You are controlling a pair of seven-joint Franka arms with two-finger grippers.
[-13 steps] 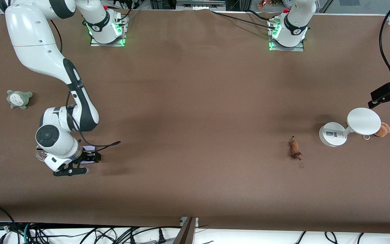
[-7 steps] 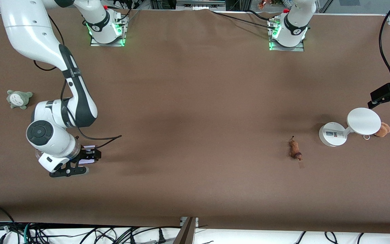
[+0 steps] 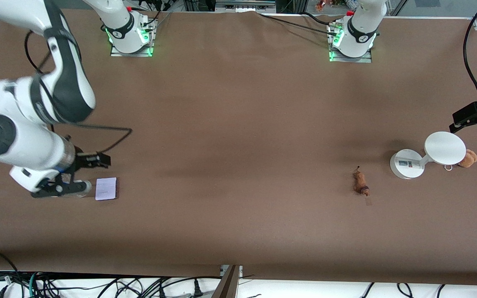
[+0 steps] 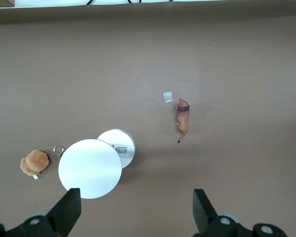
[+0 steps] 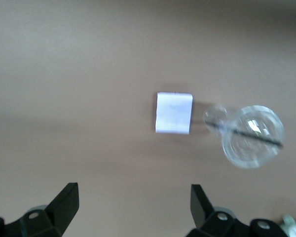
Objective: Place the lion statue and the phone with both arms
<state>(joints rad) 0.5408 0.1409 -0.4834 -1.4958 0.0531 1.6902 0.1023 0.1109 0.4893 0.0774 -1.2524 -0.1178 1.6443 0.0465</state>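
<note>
Front view: the right pincer (image 3: 71, 176), jaws wide and empty, has lifted clear of the phone (image 3: 106, 188), which now lies bare on the table (image 3: 238, 145) at the frame's lower left, apparently placed. The lion statue (image 3: 361, 183) lies at lower right; the left pincer (image 4: 135, 212) hangs spread and empty above it. No writing is legible.
</note>
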